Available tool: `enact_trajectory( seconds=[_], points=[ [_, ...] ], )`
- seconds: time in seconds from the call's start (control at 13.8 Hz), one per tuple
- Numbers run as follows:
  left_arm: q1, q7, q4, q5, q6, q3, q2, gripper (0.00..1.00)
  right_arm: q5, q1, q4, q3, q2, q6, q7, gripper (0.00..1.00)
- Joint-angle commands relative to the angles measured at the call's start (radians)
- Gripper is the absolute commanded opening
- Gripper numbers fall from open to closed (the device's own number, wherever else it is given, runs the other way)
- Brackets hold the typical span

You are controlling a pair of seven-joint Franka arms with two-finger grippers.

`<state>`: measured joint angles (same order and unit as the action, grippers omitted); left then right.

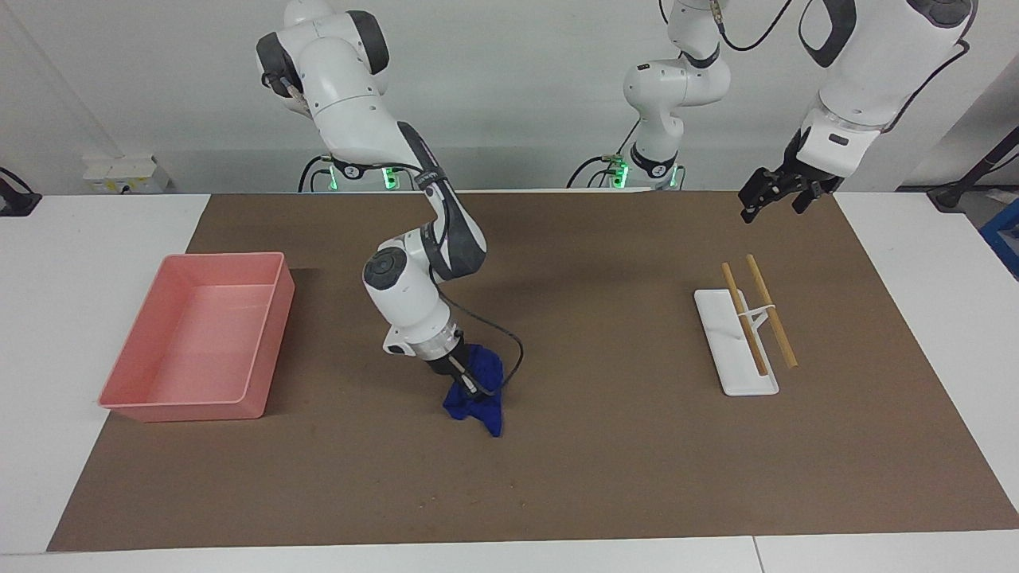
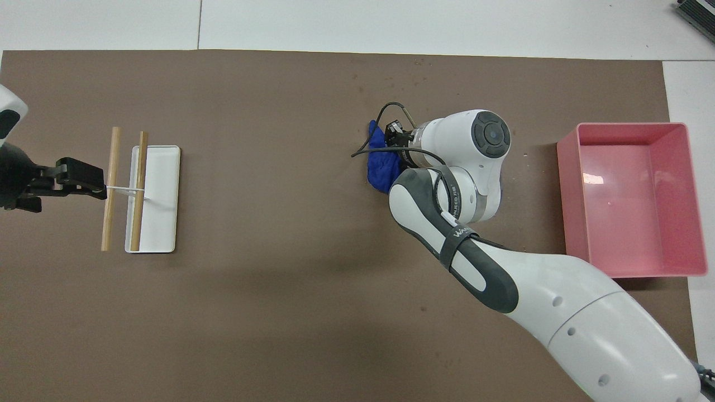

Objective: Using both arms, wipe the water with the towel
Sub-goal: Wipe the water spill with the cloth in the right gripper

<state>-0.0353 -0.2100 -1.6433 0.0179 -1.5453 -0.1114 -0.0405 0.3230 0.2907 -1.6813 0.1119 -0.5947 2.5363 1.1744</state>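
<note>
Near the brown mat's [image 1: 605, 334] middle, the right gripper [image 1: 470, 390] clamps the blue towel [image 1: 478, 391] against the surface mid-wipe; next comes likely more wiping, with the wide-open left gripper [image 1: 768, 195] hovering near the rack [image 1: 736, 342].

We are in a robotics lab. Two white Franka arms [image 1: 414, 294] stand bolted at one end of a white table [image 1: 64, 263] laid with a brown mat [image 1: 605, 446], their bases lit green and trailing black cables. Against the bare pale wall is a wall socket box [image 1: 119, 171]. On the mat we see staged props: a pink plastic bin [image 1: 199, 342] and a white rack with wooden sticks [image 1: 744, 334].
</note>
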Motion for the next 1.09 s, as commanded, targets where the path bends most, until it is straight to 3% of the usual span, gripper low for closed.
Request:
enact_trajectory(
  seconds=[0.0,0.36,1.02],
  points=[
    [0.009,0.011,-0.013,-0.021,-0.016,0.006,-0.006,1.00,-0.013,-0.002,-0.187,0.005,0.108,-0.024,0.005,0.00],
    [0.014,0.009,-0.026,-0.021,-0.021,0.007,-0.010,1.00,-0.002,0.038,-0.218,0.005,0.124,0.041,0.004,0.00],
    [0.006,0.009,-0.026,-0.021,-0.015,0.007,-0.010,1.00,-0.004,0.093,-0.161,0.015,0.098,0.153,-0.019,0.00]
  ],
)
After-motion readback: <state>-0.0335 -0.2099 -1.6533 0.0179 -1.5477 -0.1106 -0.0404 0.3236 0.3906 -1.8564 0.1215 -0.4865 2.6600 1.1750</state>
